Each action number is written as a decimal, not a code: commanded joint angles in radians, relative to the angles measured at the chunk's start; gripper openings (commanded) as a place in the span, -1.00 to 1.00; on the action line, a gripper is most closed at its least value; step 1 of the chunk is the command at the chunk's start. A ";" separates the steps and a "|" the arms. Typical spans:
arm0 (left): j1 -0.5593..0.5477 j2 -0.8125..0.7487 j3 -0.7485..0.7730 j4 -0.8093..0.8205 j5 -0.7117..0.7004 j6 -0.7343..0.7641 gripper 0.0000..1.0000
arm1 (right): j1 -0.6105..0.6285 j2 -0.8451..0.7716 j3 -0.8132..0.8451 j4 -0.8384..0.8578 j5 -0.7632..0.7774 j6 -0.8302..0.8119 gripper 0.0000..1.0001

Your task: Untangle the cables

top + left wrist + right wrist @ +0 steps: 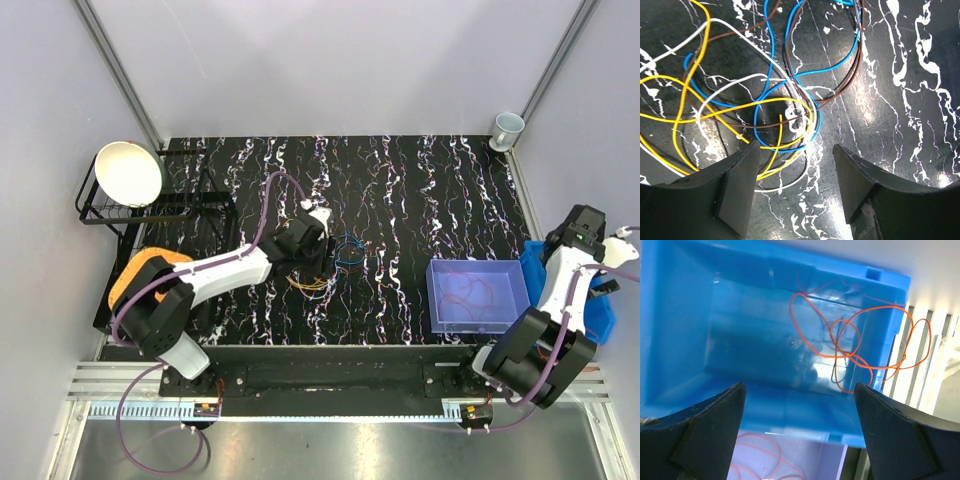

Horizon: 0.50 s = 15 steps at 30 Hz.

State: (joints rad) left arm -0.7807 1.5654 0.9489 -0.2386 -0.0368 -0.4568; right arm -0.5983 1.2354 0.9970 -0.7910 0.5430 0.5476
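The cables [335,265] lie in a loose tangle on the black marbled table, left of centre. From the left wrist they show as thin yellow [687,100], blue [775,60], white and brown wires looped over each other. My left gripper [796,151] hangs low over the near edge of the tangle, open, with some wire loops between its fingers; yellow and white loops run under the left finger [740,175]. My right gripper [800,388] is open above a blue bin [705,325] at the far right. A thin orange wire [850,342] lies in that bin and droops over its right wall.
A clear box [478,295] holding thin reddish wires stands beside the blue bin [600,315]. A black dish rack [150,215] with a white bowl [128,172] and an orange item [140,272] sits at the left. A cup [507,128] stands in the back right corner.
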 commanded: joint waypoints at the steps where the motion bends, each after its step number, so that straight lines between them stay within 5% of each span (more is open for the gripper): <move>1: -0.009 0.024 0.022 0.007 0.021 -0.011 0.26 | -0.047 0.039 -0.026 0.087 -0.012 0.014 0.90; 15: -0.029 0.088 0.054 -0.011 0.060 -0.013 0.23 | -0.184 0.127 -0.057 0.170 -0.011 0.029 0.84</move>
State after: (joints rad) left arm -0.8021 1.6325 0.9539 -0.2558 -0.0219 -0.4644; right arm -0.7574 1.3300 0.9493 -0.6769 0.5381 0.5564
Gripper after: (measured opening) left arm 0.620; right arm 0.928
